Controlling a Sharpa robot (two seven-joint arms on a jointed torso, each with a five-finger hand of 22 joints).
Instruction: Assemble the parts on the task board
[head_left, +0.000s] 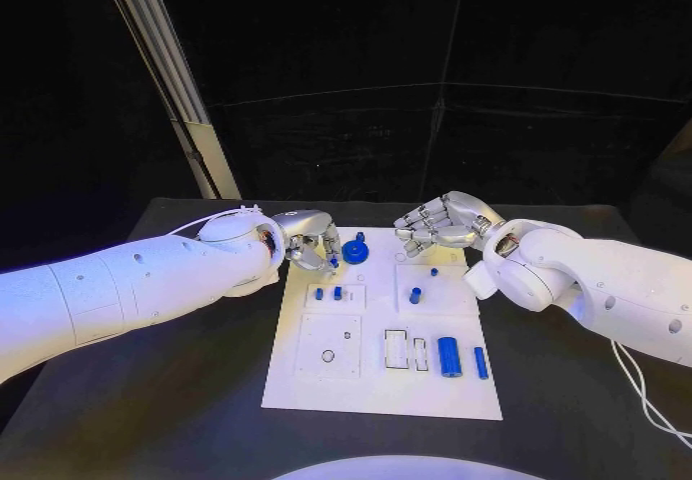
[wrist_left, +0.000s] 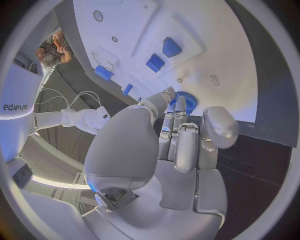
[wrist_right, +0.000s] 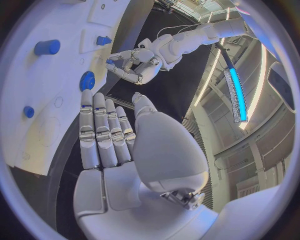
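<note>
My left robot hand hovers at the far left corner of the white board, fingers curled beside the blue gear; it grips a small blue peg. Blue pegs stand in the board's recesses. My right robot hand hangs curled above the far edge, holding nothing.

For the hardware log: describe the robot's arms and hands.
Both arms are smooth, rounded white shells with small dark dots. The left hand and right hand are silver, with segmented metallic fingers. Thin white cables loop at the left wrist and trail beside the right arm.

Mirrored lettering on white arm ("sharpa").
</note>
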